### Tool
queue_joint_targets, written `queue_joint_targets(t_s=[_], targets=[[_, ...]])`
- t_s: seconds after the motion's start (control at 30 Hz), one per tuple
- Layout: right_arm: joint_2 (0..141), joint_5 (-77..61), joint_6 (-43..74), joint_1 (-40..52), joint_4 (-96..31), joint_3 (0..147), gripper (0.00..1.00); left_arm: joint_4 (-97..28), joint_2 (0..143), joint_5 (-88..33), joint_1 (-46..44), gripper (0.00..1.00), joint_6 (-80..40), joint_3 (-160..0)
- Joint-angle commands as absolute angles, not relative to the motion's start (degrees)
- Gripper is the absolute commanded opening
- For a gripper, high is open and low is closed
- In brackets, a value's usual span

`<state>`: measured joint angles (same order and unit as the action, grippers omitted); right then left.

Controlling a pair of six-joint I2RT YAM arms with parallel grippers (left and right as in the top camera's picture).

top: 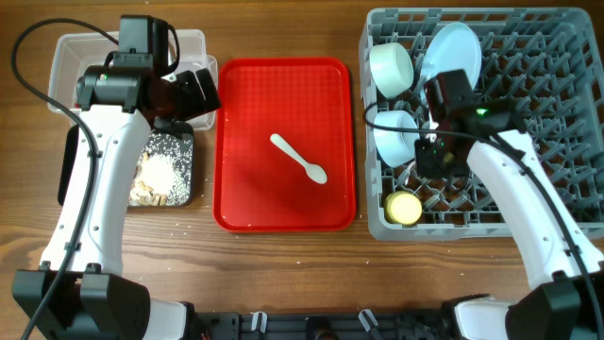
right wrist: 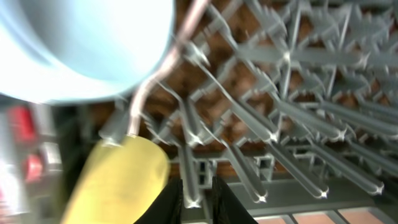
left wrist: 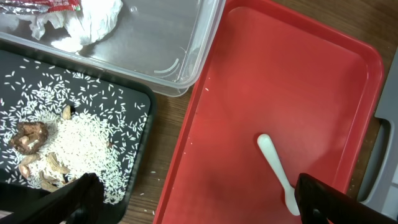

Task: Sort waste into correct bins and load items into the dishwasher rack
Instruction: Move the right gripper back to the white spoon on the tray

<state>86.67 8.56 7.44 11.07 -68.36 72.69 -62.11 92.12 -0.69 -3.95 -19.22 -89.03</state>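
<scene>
Pretty far along, I'd say. The waste looks sorted: paper [left wrist: 93,18] and the red packet [left wrist: 43,5] sit in the tub [top: 66,57] at the far left corner of the worktop [top: 283,274], and the rice [left wrist: 68,143] with its brown bits is in the black tray [top: 179,156] just in front of it. A few stray grains lie on the wood beside that tray, so maybe not 100% clean.

The rack [top: 528,113] at the right edge already has the plate [top: 451,52], green bowl [top: 392,66], blue bowl [top: 396,132] and cup [top: 406,208], all bunched on its left side. I can't pick out the fork for sure; the right wrist view shows a thin pale thing next to the cup, but it's too blurry to call.

What's left as far as I can see is the spoon [top: 300,158], lying alone mid red tray [top: 236,113] in the centre of the worktop.

Left gripper [left wrist: 199,199] hangs over the gap between the bins and the red tray, spread wide and empty, with the spoon close by on the right of its view. Right gripper [right wrist: 198,205] is moving above the rack pegs near the cup, with only a narrow gap and a peg showing in it. I can't tell if it's pinching anything
</scene>
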Motion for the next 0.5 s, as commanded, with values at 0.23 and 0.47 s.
queue_joint_targets(t_s=[0.23,0.47], targets=[[86.63,-30.13,3.84,16.64,-54.24,85.80,0.31,-62.00,91.42,-0.12,-3.62,1.00,-19.92,-89.97],[97.60,-19.40,4.62,28.49,-51.88,85.80,0.43,-62.00,91.42,-0.12,-3.62,1.00,-19.92,-89.97]])
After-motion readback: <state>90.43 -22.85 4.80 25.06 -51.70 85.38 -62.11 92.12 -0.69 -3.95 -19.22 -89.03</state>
